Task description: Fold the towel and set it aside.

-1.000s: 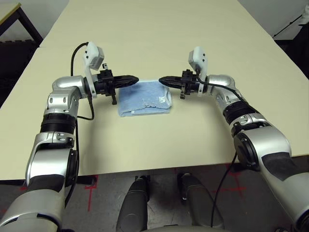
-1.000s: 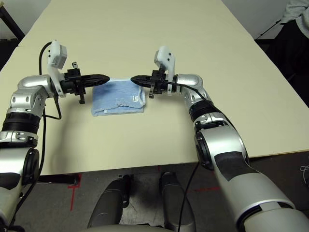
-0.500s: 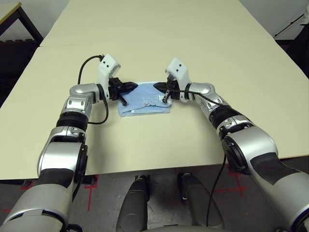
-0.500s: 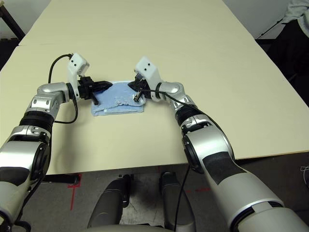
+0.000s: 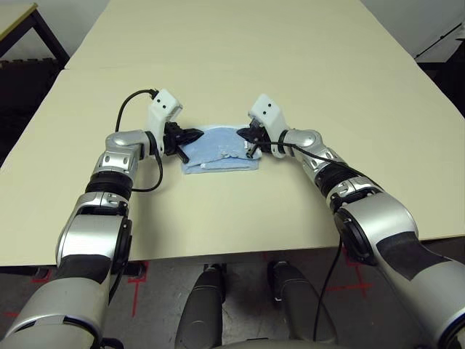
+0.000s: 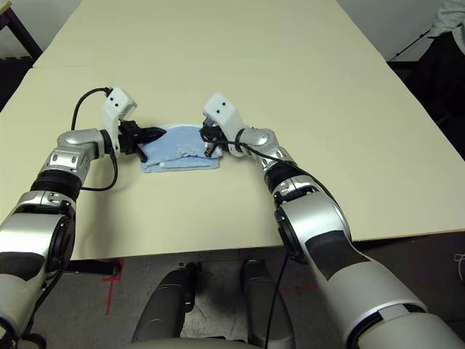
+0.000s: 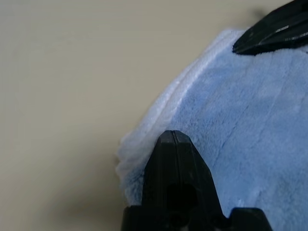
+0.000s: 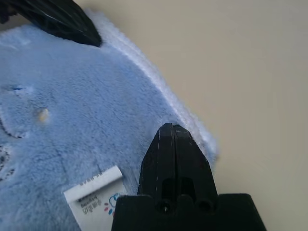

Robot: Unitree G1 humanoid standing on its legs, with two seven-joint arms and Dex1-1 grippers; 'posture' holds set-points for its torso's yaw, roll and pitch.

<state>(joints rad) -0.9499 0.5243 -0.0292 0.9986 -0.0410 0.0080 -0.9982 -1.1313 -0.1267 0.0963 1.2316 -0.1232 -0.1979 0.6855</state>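
Note:
The light-blue towel (image 5: 218, 150) lies folded into a small thick rectangle on the table between my two arms, its white edging stacked along the far side (image 7: 163, 103). My left gripper (image 5: 195, 135) is shut, its tip resting at the towel's far left corner (image 7: 172, 137). My right gripper (image 5: 242, 134) is shut too, its tip on the far right corner (image 8: 169, 129). Whether either tip pinches cloth is unclear. A white label (image 8: 94, 192) lies on the towel's top near the right gripper. The dark embroidered mark is partly seen as faint stitching (image 8: 17, 89).
The cream table (image 5: 240, 65) stretches wide behind and to both sides of the towel; its front edge (image 5: 240, 251) runs close below. A second table (image 5: 14, 18) stands at the far left. A person's clothing (image 6: 447, 18) shows at the far right corner.
Both shut grippers came down from above the towel onto its far corners. The towel's far edge now bows slightly between them.

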